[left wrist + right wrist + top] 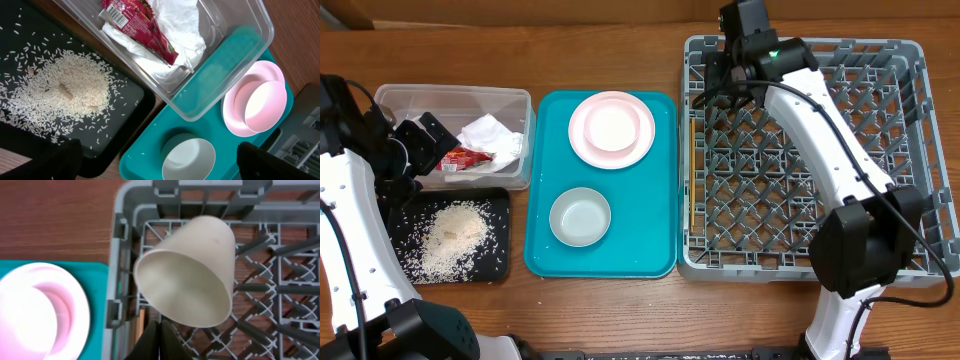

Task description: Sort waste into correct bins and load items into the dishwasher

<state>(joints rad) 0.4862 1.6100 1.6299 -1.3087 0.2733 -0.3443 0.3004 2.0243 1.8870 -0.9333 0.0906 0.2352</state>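
Note:
A small white cup [192, 272] lies tilted in the far left corner of the grey dish rack [910, 150]. My right gripper [160, 337] is shut just below the cup's rim; overhead it [718, 85] hides the cup. Wooden chopsticks [692, 170] lie along the rack's left wall. A pink plate [638, 150] carrying a white bowl [611, 126] and a grey-green bowl [580, 216] sit on the teal tray [660, 200]. A napkin [492, 137] and a red wrapper [467, 158] lie in the clear tub [450, 95]. Rice [455, 230] lies on the black tray [498, 200]. My left gripper [162, 162] is open and empty above the clear tub's front edge.
The teal tray stands between the two bins and the rack, close to each. The rack fills the right half of the wooden table [620, 40]. Bare wood runs along the back edge and the front.

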